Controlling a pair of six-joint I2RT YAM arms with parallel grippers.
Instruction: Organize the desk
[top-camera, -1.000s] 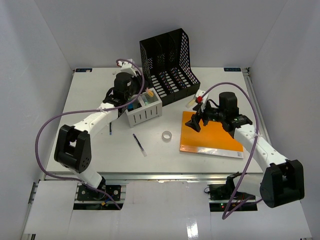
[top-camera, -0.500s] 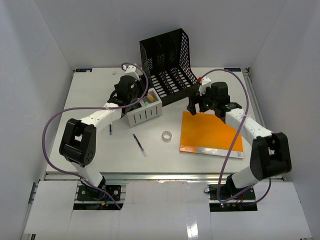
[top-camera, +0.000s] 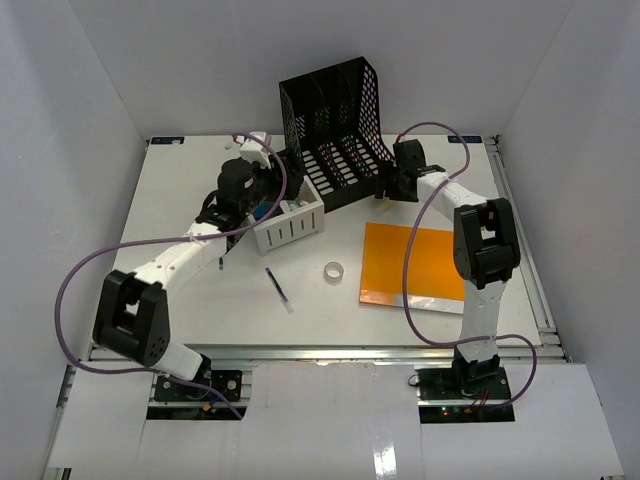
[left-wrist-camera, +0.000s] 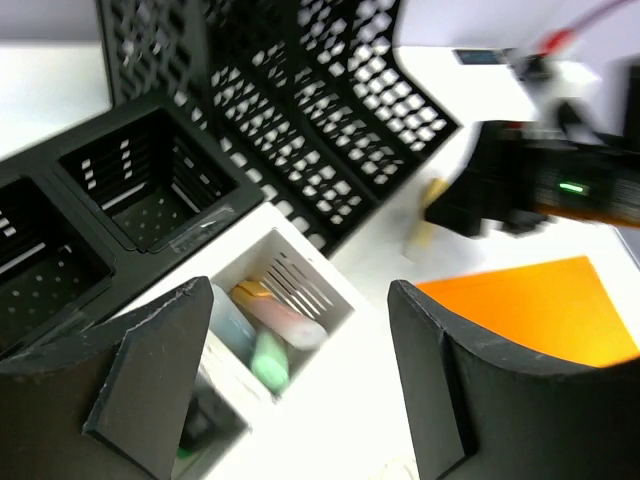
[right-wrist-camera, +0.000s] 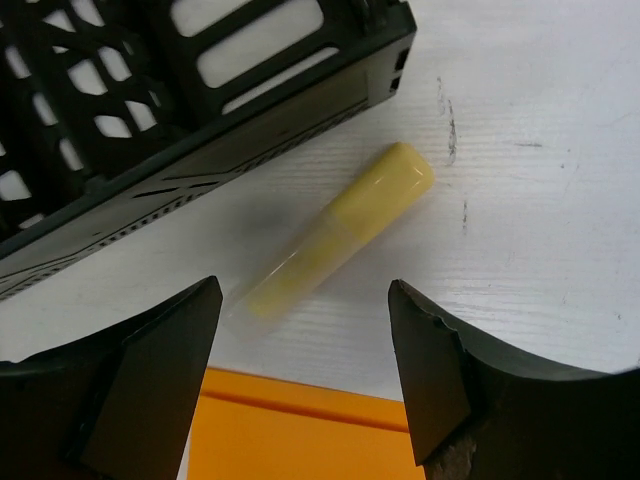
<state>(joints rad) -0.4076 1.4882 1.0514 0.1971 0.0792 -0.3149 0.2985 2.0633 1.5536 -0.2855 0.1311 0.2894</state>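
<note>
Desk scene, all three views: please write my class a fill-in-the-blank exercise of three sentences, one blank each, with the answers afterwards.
1. The right gripper hovers open over a ____ marker lying on the desk beside the black file rack.
2. The roll of tape lies between the pen and the ____ folder.
3. The left gripper is open above the ____ caddy.

Answers: yellow; orange; white.
</note>
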